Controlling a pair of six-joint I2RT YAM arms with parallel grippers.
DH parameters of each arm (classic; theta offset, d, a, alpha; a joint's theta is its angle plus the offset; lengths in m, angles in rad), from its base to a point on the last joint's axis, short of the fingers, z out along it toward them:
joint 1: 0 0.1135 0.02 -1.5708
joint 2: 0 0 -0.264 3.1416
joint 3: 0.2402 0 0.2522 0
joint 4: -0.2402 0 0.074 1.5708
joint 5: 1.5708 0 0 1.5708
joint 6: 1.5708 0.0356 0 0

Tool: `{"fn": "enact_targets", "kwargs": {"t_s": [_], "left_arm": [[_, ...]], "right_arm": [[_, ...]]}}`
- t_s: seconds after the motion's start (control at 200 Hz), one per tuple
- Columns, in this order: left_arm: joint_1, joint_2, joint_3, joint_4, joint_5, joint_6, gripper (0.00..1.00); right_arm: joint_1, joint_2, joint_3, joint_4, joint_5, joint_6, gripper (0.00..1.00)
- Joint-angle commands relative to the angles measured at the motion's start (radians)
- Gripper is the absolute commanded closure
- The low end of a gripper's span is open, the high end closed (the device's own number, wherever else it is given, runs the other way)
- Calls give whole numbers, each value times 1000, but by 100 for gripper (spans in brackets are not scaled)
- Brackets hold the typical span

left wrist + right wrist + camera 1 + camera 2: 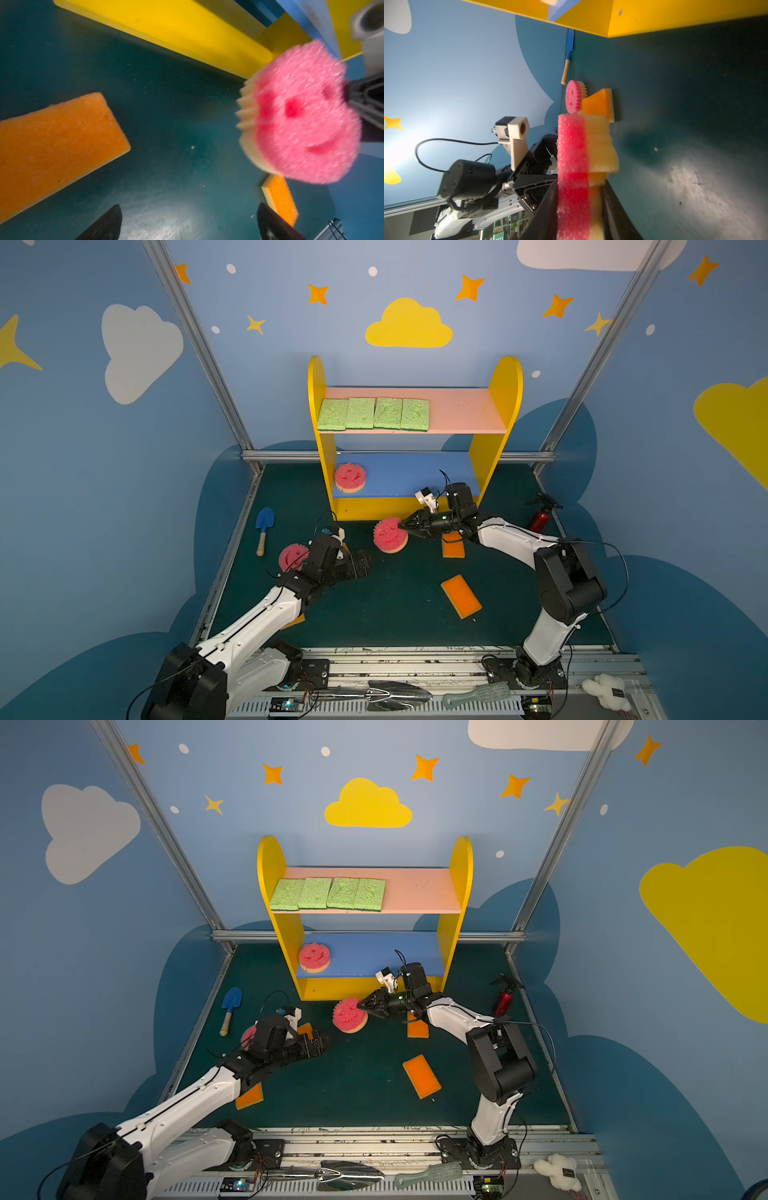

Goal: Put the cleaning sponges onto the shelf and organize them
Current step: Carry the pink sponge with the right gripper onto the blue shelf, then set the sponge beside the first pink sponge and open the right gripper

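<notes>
The yellow shelf [505, 377] [459, 857] stands at the back. Several green sponges [374, 413] lie in a row on its pink top board. One pink smiley sponge [350, 477] sits on the blue middle board. My right gripper [401, 526] [579, 184] is shut on another pink smiley sponge [390, 535] [573, 166], held on edge in front of the shelf base. My left gripper [365, 562] [189, 205] hangs open and empty over the mat. A third pink sponge [291, 556] shows behind the left arm. Orange sponges [460, 595] [453, 545] [249, 1096] [58, 141] lie on the mat.
A blue toy trowel [264, 526] lies by the left wall. A red spray bottle [540, 518] stands at the right wall. On the front rail lie a metal trowel [395, 695], a brush [478, 695] and a white plush [606, 691].
</notes>
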State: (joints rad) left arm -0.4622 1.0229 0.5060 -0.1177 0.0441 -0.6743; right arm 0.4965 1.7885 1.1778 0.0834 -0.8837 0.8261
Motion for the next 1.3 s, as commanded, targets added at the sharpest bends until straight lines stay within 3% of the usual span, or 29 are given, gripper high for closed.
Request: {"fn": "enact_targets", "kwargs": {"t_s": [0.0,0.24,0.536,0.976,1.296], "left_arm": [[7,-62,-53,24,-59,-11,0],[8,-112,-113,36,-64,-9,0],[7,-66,-136,79,-37,-12,0],[7,-85,-181,142,-80,18,0],[7,-65,-178,139,-72,17,0]], "right_arm": [[-14,45,91,21,5,29,67],[-50,161,269,59,48,93,68],[-80,321,442,209,81,139,68],[-85,558,750,182,75,198,67],[-79,607,799,152,91,194,61]]}}
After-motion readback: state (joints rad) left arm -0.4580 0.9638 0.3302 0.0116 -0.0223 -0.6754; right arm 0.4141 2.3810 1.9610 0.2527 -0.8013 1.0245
